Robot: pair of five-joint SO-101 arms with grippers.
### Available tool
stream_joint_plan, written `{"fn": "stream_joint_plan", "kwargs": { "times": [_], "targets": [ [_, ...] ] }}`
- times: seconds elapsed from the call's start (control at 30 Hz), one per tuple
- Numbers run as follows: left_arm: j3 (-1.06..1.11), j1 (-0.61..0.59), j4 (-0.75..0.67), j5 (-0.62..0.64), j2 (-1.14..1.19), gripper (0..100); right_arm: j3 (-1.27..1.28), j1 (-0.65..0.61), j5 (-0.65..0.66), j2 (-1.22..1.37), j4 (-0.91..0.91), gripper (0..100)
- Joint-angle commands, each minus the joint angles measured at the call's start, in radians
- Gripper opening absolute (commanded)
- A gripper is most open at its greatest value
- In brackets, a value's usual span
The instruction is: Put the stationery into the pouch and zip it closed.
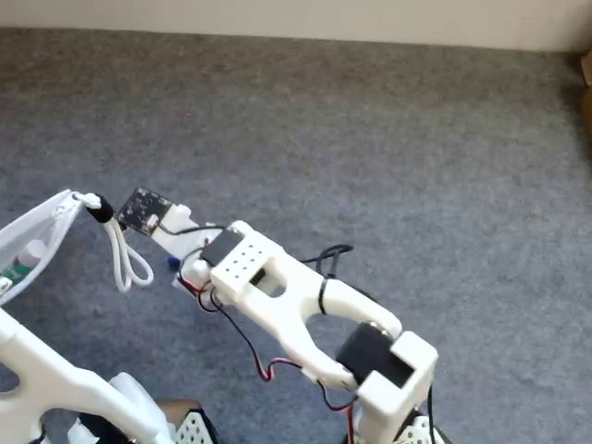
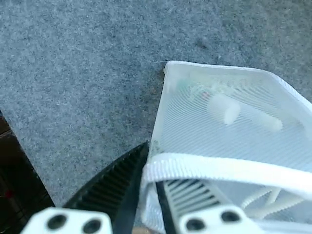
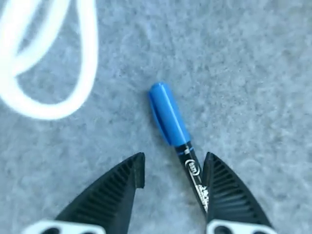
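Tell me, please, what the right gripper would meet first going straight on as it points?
Probably the blue-capped pen, lying between the open jaws of the right gripper, then the grey carpet.

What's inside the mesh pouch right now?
Through the pouch mesh: a white cylinder and a green item. Whatever lies behind the zip band is covered.
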Motion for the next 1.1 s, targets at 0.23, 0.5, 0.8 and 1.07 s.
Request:
{"fn": "stream_joint_plan", "kwargs": {
  "times": [0.23, 0.5, 0.8, 1.07],
  "targets": [
    [-0.054, -0.010, -0.021, 0.011, -0.005, 1, -0.087, 0.015, 0.012, 0.143, -0.124, 18.1],
    [-0.054, -0.008, -0.021, 0.011, -0.005, 1, -0.081, 0.047, 0.012, 0.150, -0.117, 9.7],
    [-0.054, -0.008, -0.018, 0.011, -0.005, 1, -0.084, 0.117, 0.115, 0.145, 0.013, 0.5],
    [-0.059, -0.007, -0.012, 0.012, -0.005, 1, -0.200, 0.226, 0.173, 0.147, 0.332, 0.5]
  ]
}}
